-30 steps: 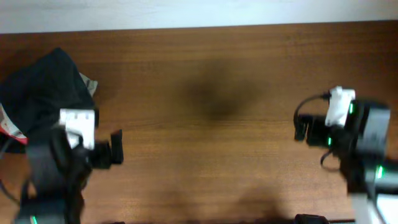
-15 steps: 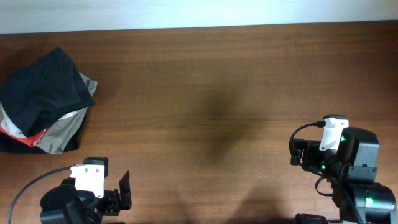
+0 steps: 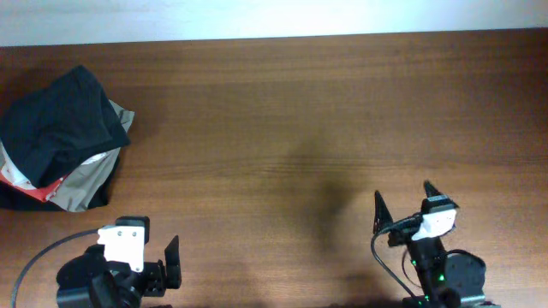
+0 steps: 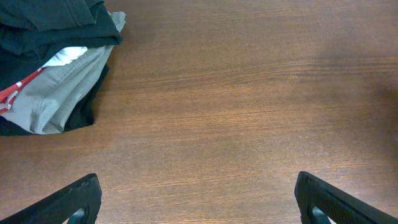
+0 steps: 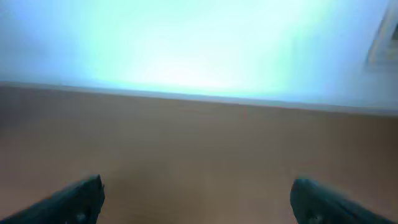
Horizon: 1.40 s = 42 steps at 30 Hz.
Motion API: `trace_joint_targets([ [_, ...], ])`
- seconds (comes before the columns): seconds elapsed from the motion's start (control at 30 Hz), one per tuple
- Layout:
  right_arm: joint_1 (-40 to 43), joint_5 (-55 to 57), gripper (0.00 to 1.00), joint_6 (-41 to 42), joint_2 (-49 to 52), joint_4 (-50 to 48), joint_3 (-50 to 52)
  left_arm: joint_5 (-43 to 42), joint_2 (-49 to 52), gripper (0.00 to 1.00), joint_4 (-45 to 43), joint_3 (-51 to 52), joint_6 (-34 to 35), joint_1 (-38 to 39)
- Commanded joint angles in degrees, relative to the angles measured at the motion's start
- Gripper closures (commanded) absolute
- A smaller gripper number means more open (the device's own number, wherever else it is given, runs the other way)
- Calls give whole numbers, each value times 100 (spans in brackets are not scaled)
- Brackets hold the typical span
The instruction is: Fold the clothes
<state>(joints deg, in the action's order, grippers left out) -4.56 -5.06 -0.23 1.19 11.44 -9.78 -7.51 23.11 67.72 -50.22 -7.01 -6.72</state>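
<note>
A pile of clothes [image 3: 60, 141] lies at the table's far left: a black garment on top, a khaki one and a red-and-white one under it. It also shows at the top left of the left wrist view [image 4: 53, 68]. My left gripper [image 3: 171, 263] is at the front left edge, well short of the pile, open and empty [image 4: 198, 202]. My right gripper [image 3: 401, 198] is at the front right, open and empty, fingers pointing toward the far edge. Its wrist view [image 5: 198, 199] is blurred and shows only bare table and a bright wall.
The brown wooden table [image 3: 291, 111] spans the view, with a pale wall strip [image 3: 274, 17] along its far edge. A cable [image 3: 34, 257] loops by the left arm's base.
Both arms have pulled back to the front edge. The left arm left the pile a second ago and has pulled back since. The right arm swung round, its open fingers now pointing away.
</note>
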Motion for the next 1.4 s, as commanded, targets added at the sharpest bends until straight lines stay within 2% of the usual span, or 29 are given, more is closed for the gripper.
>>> trace_joint_targets([
  [0.0,-61,146,1,-581,-101,-1259,713,-57,-22,1,-22,11,28,-2],
  [0.03,-61,146,1,-789,-101,-1467,903,-57,-22,1,-22,11,28,-2],
  [0.1,-61,205,1,-1049,-101,-765,946,-57,-22,1,-22,11,28,-2],
  [0.23,-48,212,1,-984,-101,-717,946,-57,-22,1,-22,11,28,-2],
  [0.4,382,214,1,-984,-98,-717,946,-57,-22,1,-22,11,28,-2],
  [1.07,389,214,2,-984,-98,-717,946,50,-162,1,-131,208,7,-2],
  [1.1,387,214,1,-986,-98,-717,946,-24,-271,1,-396,468,11,-2],
  [1.23,389,214,1,-984,-98,-717,946,-483,-1147,1,-2822,2393,13,232],
  [1.37,389,214,1,-986,-98,-717,946,-446,-1980,1,-6273,4380,118,625],
])
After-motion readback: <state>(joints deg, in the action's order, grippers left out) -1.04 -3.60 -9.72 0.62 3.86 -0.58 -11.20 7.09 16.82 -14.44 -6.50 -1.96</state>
